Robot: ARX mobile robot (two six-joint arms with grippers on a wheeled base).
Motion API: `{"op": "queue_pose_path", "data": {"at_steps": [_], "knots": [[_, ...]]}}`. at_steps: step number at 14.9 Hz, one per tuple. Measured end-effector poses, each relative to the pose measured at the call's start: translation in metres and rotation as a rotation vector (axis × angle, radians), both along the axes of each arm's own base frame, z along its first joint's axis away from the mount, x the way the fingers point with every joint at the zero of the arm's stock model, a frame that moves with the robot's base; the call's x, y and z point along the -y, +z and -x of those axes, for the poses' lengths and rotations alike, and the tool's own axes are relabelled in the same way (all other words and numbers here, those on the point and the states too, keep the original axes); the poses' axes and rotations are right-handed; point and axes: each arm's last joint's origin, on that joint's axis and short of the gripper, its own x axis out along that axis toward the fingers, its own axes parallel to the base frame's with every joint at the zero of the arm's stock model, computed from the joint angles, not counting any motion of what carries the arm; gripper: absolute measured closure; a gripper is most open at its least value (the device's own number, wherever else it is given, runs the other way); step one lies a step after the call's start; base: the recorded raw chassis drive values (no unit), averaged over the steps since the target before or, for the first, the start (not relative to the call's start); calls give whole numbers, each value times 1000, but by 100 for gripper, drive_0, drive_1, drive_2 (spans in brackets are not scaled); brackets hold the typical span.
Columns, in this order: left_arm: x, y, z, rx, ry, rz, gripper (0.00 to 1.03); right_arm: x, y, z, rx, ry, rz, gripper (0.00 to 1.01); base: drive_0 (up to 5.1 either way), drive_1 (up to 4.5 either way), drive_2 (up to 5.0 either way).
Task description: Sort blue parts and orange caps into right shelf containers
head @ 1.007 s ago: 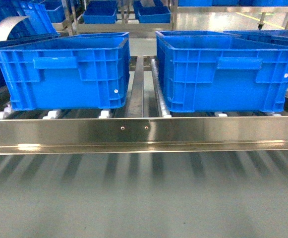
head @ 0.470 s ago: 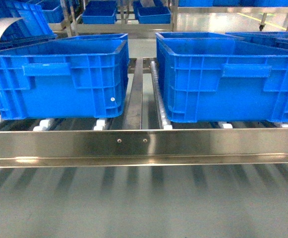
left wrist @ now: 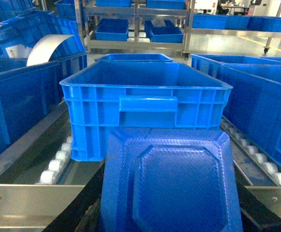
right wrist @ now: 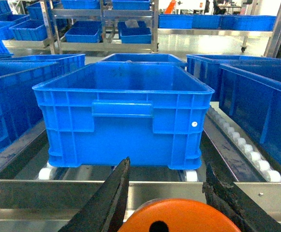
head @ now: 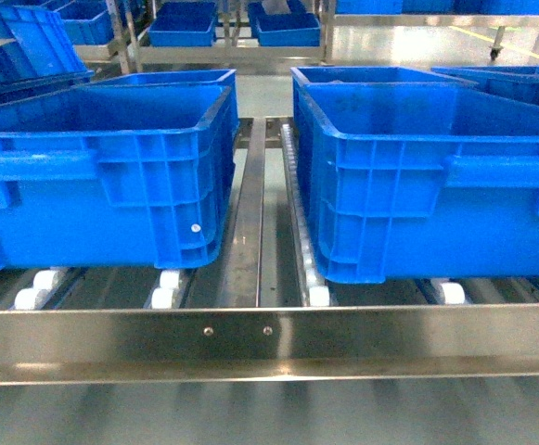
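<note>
In the left wrist view a blue part [left wrist: 169,179] fills the lower middle, and my left gripper [left wrist: 169,208] is shut on it, black fingers [left wrist: 80,205] showing on either side. My right gripper [right wrist: 168,166] is shut on an orange cap [right wrist: 179,217], whose round end with a dark hole sits between the two black fingers [right wrist: 109,200]. Each wrist faces an open blue container on the shelf: one [left wrist: 145,104] ahead of the left, one [right wrist: 125,113] ahead of the right. The head view shows a left container [head: 102,185] and a right container [head: 436,195], with neither gripper in it.
A steel front rail [head: 269,338] runs across the shelf edge, with white rollers [head: 165,287] under the crates and a steel divider [head: 250,222] between them. More blue crates stand on both sides and on racks behind [head: 288,23]. A white curved sheet [left wrist: 48,48] lies at the left.
In the head view the two crates have grown larger and the steel rail has dropped lower in the frame. The camera has come closer to the shelf.
</note>
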Motion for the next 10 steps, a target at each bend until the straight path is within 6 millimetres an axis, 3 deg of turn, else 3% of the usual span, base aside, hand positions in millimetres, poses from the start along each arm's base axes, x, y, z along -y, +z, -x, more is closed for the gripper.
{"op": "queue_pose_path", "data": {"at_steps": [8,10], "knots": [[0,0,0,0,0,0,59,0,0,0,-1,0,0,59,6,439,-427],[0,0,0,-1,1,0,59,0,0,0,-3,0,0,59,1,137,-135]]}}
